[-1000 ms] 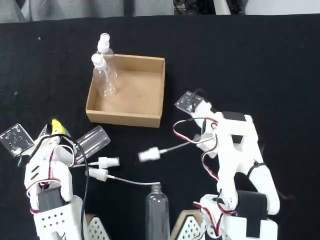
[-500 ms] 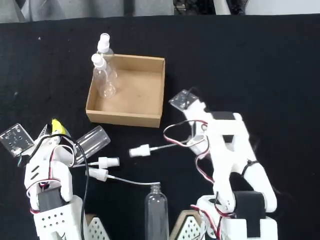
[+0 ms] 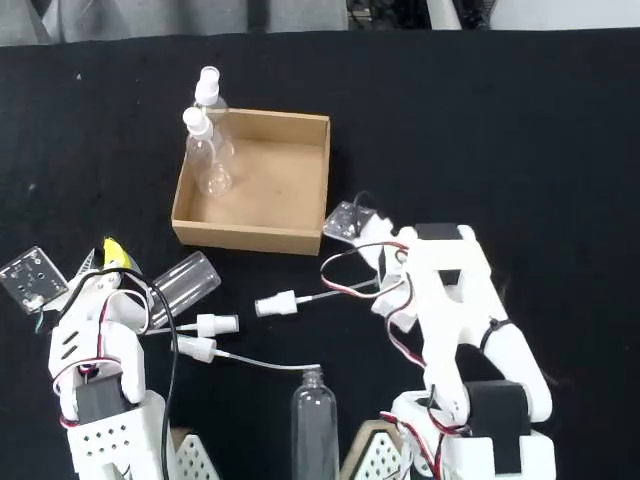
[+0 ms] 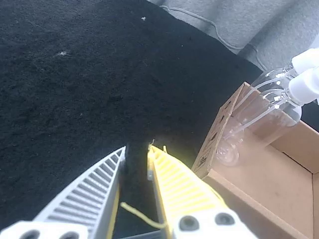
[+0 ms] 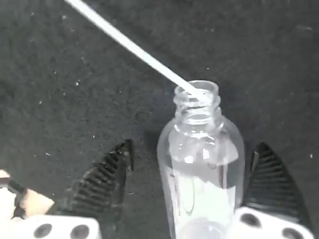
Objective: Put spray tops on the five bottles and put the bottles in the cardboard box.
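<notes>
The right end effector (image 5: pixel 194 145), released and spread wide, straddles an uncapped bottle (image 5: pixel 202 174) lying on the table (image 3: pixel 520 130) near the box (image 3: pixel 250 238). The tube of a spray top (image 3: pixel 278 302) meets the bottle's neck. The left end effector (image 4: pixel 135 149), narrowly parted and empty, is also near the box. Two capped bottles (image 4: pixel 264 112) lean in the box's corner.

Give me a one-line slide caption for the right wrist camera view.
Right gripper open around an uncapped clear bottle on the black cloth, a white dip tube ending at its mouth.
</notes>
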Controlling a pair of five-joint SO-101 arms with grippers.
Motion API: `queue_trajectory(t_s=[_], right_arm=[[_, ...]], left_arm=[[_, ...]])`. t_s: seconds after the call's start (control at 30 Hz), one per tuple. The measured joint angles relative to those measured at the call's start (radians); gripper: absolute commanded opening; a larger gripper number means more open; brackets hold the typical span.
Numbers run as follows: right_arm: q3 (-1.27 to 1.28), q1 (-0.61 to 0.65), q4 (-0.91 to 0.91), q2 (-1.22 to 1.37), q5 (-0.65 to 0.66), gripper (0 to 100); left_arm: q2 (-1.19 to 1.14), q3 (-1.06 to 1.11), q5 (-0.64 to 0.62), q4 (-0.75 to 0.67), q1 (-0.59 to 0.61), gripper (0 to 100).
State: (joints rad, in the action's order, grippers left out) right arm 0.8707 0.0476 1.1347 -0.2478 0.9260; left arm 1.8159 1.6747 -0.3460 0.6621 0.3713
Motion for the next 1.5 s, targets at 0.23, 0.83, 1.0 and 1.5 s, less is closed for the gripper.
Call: queue_trajectory(t_s=[0.23, 0.83, 1.0, 1.5], right_arm=[[0.0, 0.0, 0.002, 0.0, 0.057, 33.2], [0.0, -0.002, -0.034, 0.0, 0.066, 16.0], [0.0, -0.032, -0.037, 0.0, 0.066, 9.8], [0.0, -0.032, 0.038, -0.149, 0.066, 2.6]], left_arm=[[0.0, 0.0, 0.0, 0.0, 0.0, 7], [0.0, 0.0, 0.0, 0.0, 0.0, 7], [0.0, 0.0, 0.0, 0.0, 0.0, 7], [0.0, 0.0, 0.0, 0.0, 0.0, 7]])
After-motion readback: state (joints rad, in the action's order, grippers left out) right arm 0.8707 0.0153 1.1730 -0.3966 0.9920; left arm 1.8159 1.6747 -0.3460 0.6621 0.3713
